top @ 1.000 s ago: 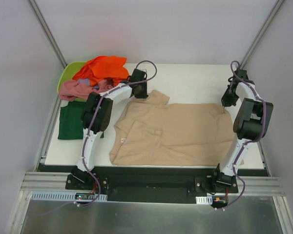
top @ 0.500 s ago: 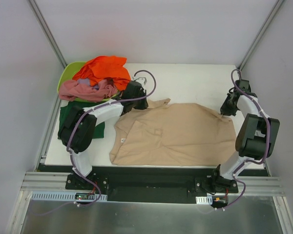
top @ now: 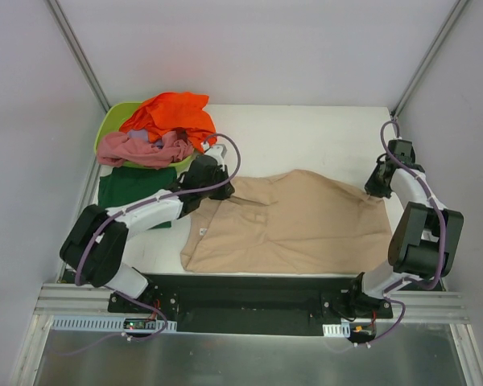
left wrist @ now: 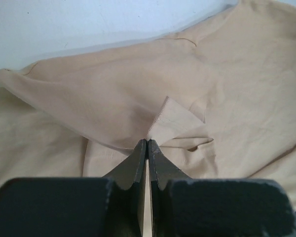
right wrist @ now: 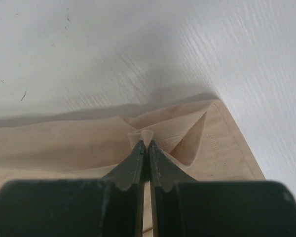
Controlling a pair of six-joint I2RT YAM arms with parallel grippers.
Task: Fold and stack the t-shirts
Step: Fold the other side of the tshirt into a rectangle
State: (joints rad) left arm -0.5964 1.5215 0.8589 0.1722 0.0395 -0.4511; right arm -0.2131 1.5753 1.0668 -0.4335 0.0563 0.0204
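The beige t-shirt (top: 290, 221) lies spread on the white table, its far edge folded toward the near side. My left gripper (top: 217, 191) is shut on its far left corner (left wrist: 167, 118). My right gripper (top: 373, 190) is shut on its far right corner (right wrist: 153, 133). The dark green t-shirt (top: 125, 186) lies flat at the left. The orange t-shirt (top: 173, 112) and the pink t-shirt (top: 141, 149) are heaped at the far left.
A lime-green tub (top: 113, 125) stands at the far left corner under the orange and pink shirts. Bare white table (top: 306, 137) lies beyond the beige shirt. Grey walls close in the sides.
Both grippers have moved toward the near edge, pulling the beige shirt's far edge over itself. The left arm has swung low and to the left.
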